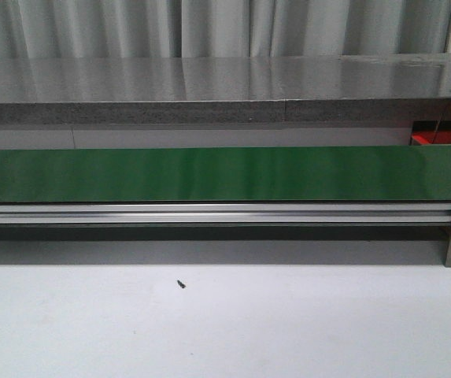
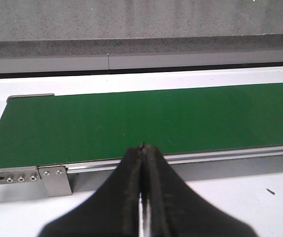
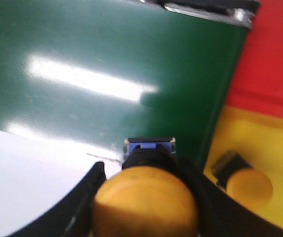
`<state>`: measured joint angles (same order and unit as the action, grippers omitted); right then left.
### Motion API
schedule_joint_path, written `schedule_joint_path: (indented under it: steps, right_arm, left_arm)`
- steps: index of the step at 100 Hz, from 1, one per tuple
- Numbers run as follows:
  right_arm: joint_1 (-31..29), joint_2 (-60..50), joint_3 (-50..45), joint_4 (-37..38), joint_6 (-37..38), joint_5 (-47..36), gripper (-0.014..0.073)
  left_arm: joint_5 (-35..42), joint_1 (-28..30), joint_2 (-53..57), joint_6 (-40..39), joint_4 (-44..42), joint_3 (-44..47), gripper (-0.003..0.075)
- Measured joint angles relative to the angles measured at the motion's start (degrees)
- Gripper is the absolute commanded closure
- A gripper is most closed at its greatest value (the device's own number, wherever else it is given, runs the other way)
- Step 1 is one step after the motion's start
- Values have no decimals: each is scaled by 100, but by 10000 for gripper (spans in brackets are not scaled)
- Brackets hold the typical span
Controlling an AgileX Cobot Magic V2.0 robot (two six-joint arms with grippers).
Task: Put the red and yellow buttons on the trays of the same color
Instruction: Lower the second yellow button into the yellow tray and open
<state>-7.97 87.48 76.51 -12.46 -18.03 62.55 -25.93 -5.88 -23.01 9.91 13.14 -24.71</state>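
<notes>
The right gripper point(image 3: 146, 207) has its jaws closed around a yellow button point(image 3: 145, 202): the dark fingers point(image 3: 89, 197) press against either side of its domed cap, and the button's black body with a blue-edged base sticks out beyond the cap. The held button hangs over the edge of the green conveyor belt point(image 3: 106, 64), close to where the belt ends. Just past that end lies the yellow tray point(image 3: 274, 143), and a second yellow button point(image 3: 245, 183) already rests on it, tipped on its side with its dark base pointing toward the belt. The red tray point(image 3: 274, 54) sits directly beside the yellow one, their edges touching; what shows of it carries no button.

The left gripper point(image 2: 142, 148) has its jaws pressed fully together with nothing between them, poised above the white bench point(image 2: 260, 197) just in front of the belt's aluminium rail point(image 2: 220, 157), near the belt's other end.

From the front, the belt runs the full width of the view with the rail point(image 1: 209, 213) along its near side, a sliver of red tray point(image 1: 438, 138) shows at far right behind it, and a small dark speck point(image 1: 181, 284) lies on the bench; neither arm appears here
</notes>
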Motion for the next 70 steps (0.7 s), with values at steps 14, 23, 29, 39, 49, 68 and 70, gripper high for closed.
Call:
schedule_joint_path:
  steps: [14, 23, 29, 39, 49, 68, 70]
  right_arm:
    - [-687, -628, -948, -21, 299, 40, 398]
    - [-1029, -901, -1554, -21, 385, 11, 398]
    - [-1201, -1013, -1935, -21, 437, -110, 398]
    - [-1342, -1077, -2460, -29, 507, -635, 398]
    - [-1378, -1077, -2906, -29, 525, -1260, 398]
    - [-1378, -1065, -3315, -34, 543, -2129, 398]
    - [-1378, -1052, -3315, -34, 543, -2178, 398]
  left_arm:
    - [0, 0, 0, 0, 0, 0, 739]
    - [0, 0, 0, 0, 0, 0, 740]
    - [0, 0, 0, 0, 0, 0, 740]
    - [0, 0, 0, 0, 0, 0, 740]
    - [0, 0, 0, 0, 0, 0, 740]
    - [0, 0, 0, 0, 0, 0, 740]
    - [0, 0, 0, 0, 0, 0, 739]
